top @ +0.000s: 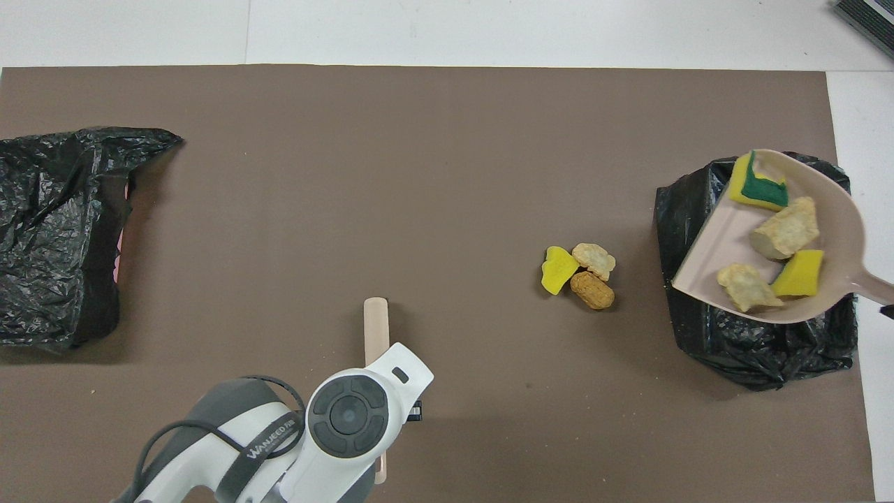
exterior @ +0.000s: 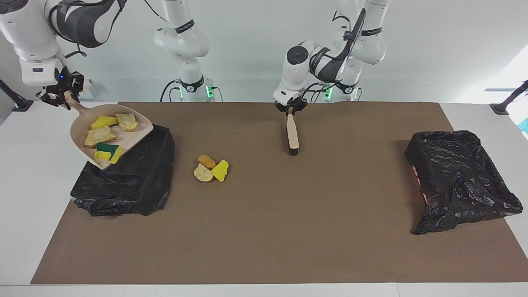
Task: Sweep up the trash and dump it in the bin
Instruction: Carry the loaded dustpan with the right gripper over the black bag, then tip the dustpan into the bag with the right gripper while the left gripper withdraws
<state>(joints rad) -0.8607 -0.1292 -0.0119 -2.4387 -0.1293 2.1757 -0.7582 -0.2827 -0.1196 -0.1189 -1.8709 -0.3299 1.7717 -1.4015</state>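
My right gripper [exterior: 66, 98] is shut on the handle of a beige dustpan [exterior: 136, 134], held tilted in the air over the black-bagged bin [exterior: 132, 181] at the right arm's end of the table. Several trash scraps lie in the dustpan [top: 705, 251]: a yellow-and-green one [top: 758, 185], two tan ones [top: 786, 234] and a yellow one [top: 800, 272]. Three scraps stay on the mat beside the bin: yellow [exterior: 220, 170], tan [exterior: 203, 173] and orange-brown [exterior: 206, 161]. My left gripper [exterior: 291, 111] is shut on a wooden brush [exterior: 293, 134], whose bristle end points down at the mat.
A second black-bagged bin [exterior: 458, 181] stands at the left arm's end of the table. The brown mat [exterior: 288, 231] covers most of the white table. In the overhead view the left arm [top: 349, 419] hides its own gripper and part of the brush [top: 376, 325].
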